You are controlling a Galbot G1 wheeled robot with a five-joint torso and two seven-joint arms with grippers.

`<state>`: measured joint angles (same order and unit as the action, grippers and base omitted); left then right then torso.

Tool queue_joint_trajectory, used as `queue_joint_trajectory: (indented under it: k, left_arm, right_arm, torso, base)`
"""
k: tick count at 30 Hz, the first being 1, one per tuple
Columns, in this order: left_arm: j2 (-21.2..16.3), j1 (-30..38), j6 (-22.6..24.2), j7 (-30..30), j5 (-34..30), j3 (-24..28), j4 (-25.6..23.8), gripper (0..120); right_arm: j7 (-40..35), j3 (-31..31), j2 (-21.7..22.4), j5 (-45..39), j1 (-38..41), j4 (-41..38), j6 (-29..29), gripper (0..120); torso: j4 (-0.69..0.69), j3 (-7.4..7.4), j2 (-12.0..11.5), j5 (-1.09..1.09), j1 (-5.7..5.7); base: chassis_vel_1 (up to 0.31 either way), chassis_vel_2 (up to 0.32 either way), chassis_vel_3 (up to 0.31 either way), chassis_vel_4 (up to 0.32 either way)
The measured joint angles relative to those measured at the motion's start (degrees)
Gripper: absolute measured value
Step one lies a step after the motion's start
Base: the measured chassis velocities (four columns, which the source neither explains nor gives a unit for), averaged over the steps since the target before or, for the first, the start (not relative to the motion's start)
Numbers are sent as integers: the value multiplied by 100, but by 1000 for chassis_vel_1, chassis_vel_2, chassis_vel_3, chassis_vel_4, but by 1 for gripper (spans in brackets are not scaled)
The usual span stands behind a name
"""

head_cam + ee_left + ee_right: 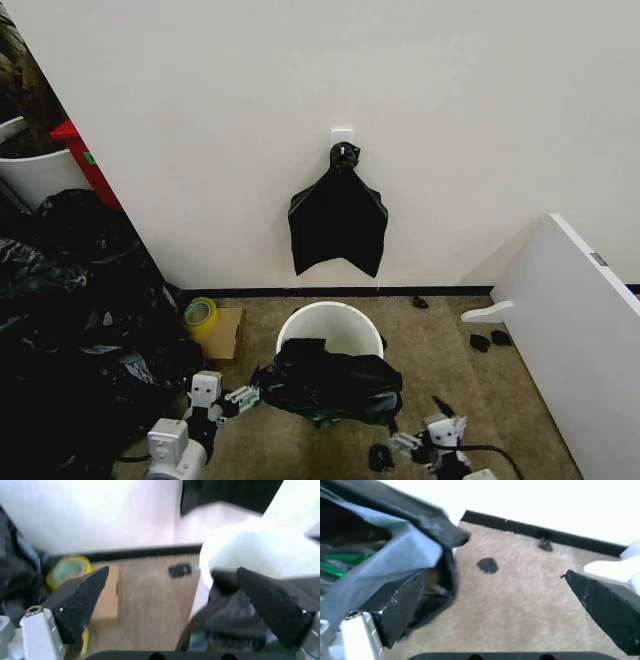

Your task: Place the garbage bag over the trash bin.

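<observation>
The garbage bag (330, 384) is lying bunched and glossy over the near side of the trash bin (330, 325), covering its front wall and part of the near rim while the far rim and the white inside are showing open above it; the bin is sitting on the beige carpet (450, 370) just in front of the wall's dark baseboard. In the right wrist view the garbage bag (385, 551) is hanging in grey-black folds, with something green showing behind it. The left gripper (243, 399) is reaching in from the robot's left, its tips just at the bag's left edge; in its own view the left gripper (172, 603) is standing wide apart, one finger over bare carpet and the other against the bin (250, 551) and the dark plastic. The right gripper (400, 443) is held up, near the bag's lower right corner, and in its wrist view the right gripper (492, 598) is also spread wide, one finger beside the bag's fold, nothing between them. On the wall above, a flat black bundle (338, 220) is hanging from a white hook. To the left, a yellow tape roll (200, 315) is resting on a cardboard piece (225, 335), beside a heap of black sacks (70, 330). A white panel (580, 330) is standing at the right.
</observation>
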<state>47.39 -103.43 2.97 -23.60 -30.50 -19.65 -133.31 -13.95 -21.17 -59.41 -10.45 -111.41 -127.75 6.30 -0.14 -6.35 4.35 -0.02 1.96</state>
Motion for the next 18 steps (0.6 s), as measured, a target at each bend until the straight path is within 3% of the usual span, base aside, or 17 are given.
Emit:
queue_joint_trajectory:
  k: [5,12,16,18]
  left_arm:
    - [122,-13,-304,200,14,-240,-38,100]
    - [439,123,-373,163,167,-35,52,100]
    - [585,173,-567,201,313,-38,107,100]
    - [741,191,-780,291,441,-92,220,100]
  right_arm:
    - [272,-505,267,-156,-404,-333,-37,100]
    - [466,-998,532,-597,-455,-623,145,100]
    - [645,-1296,800,-1542,16,-687,511,100]
    - [991,-1372,1088,-2497,534,-616,849,100]
  torso:
    - [-1,0,0,-2,0]
    - [-2,0,0,-2,0]
    - [-2,0,0,0,1]
    - [-1,0,0,-2,1]
  base:
    - [0,0,0,0]
    - [0,0,0,0]
    - [0,0,0,0]
    - [0,0,0,0]
